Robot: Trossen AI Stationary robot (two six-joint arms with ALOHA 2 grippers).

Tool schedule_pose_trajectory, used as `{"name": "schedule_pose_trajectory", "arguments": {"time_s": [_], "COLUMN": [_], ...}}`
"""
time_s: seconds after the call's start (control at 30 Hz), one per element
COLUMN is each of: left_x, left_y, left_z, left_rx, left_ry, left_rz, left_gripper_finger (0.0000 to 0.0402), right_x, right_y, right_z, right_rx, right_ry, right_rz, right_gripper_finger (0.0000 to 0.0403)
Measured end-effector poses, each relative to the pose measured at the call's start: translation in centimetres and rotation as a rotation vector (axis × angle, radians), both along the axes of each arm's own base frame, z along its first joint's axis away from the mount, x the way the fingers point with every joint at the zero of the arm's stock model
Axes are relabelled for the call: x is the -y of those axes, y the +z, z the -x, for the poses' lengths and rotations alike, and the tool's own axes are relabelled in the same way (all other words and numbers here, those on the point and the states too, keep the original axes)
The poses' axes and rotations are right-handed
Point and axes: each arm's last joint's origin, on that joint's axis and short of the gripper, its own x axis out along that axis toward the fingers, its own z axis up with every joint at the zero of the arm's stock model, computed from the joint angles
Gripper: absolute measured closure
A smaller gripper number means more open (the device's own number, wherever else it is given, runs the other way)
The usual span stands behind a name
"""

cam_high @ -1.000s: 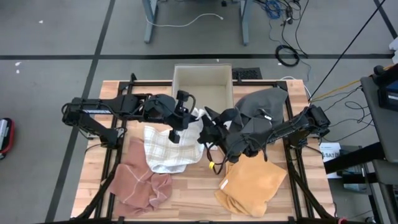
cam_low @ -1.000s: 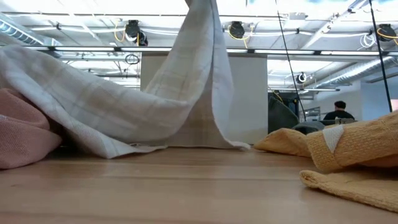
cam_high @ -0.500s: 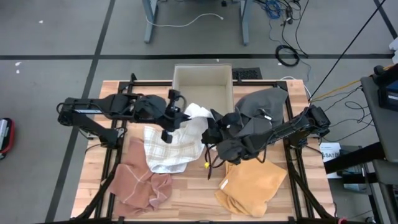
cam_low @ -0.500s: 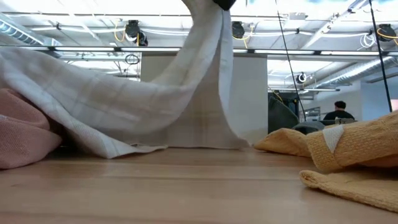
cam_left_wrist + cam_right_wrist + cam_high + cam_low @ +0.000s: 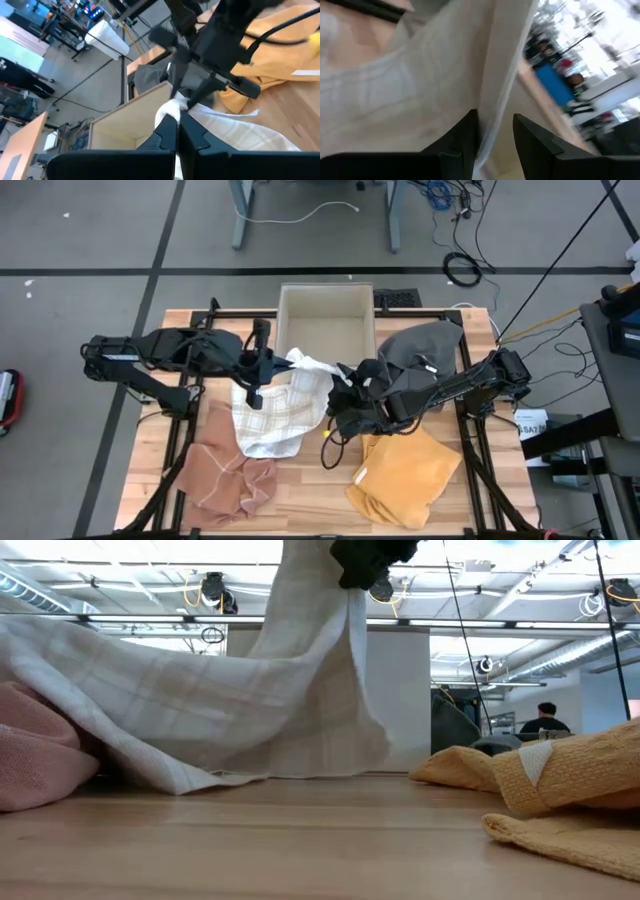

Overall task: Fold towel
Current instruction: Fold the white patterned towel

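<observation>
While the left arm holds the white plaid towel (image 5: 277, 408) raised above the worktop (image 5: 310, 480) centre, the left tool (image 5: 255, 375) is clenched on its far edge and the right tool (image 5: 335, 408) is part open around its right side. Uneven pulling could slip the cloth free or drag the neighbouring pink towel (image 5: 225, 470).

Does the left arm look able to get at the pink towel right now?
Probably not yet. The left pincer is shut on the white plaid towel, so it would have to let go first. Otherwise the pink towel lies uncovered on that arm's side of the table.
</observation>
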Motion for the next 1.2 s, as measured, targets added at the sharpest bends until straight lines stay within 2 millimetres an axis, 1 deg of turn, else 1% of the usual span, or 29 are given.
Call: {"name": "schedule_pose_trajectory", "arguments": {"time_s": [0.07, 0.23, 0.5, 0.7, 0.87, 0.97, 1.2], "left_x": [0.0, 0.0, -0.1, -0.1, -0.1, -0.1, -0.1], "left_y": [0.0, 0.1, 0.1, 0.2, 0.1, 0.1, 0.1], "left_z": [0.0, 0.0, -0.1, -0.1, -0.1, -0.1, -0.1], "left_rx": [0.004, 0.006, 0.005, 0.015, 0.015, 0.016, 0.015], "left_ry": [-0.002, 0.008, 0.034, 0.034, 0.035, 0.037, 0.039], "left_rz": [-0.003, -0.013, -0.043, -0.043, -0.04, -0.037, -0.039], "left_gripper_finger": [0.0401, 0.0401, 0.0401, 0.0401, 0.0401, 0.0401, 0.0401], "right_x": [0.3, 0.4, -0.3, -0.9, -1.3, -1.9, -3.1], "right_y": [-0.6, -2.3, -4.5, -6.8, -9.4, -10.8, -11.5], "right_z": [-0.1, 0.1, 0.5, -0.5, -1.6, -1.8, -1.1], "right_rx": [-0.005, -0.042, -0.087, -0.113, -0.149, -0.165, -0.166], "right_ry": [-0.004, -0.036, -0.048, -0.022, -0.003, 0.0, -0.006], "right_rz": [-0.034, -0.058, -0.122, -0.174, -0.208, -0.206, -0.224], "right_gripper_finger": [0.0289, 0.0289, 0.0289, 0.0289, 0.0289, 0.0289, 0.0289]}}
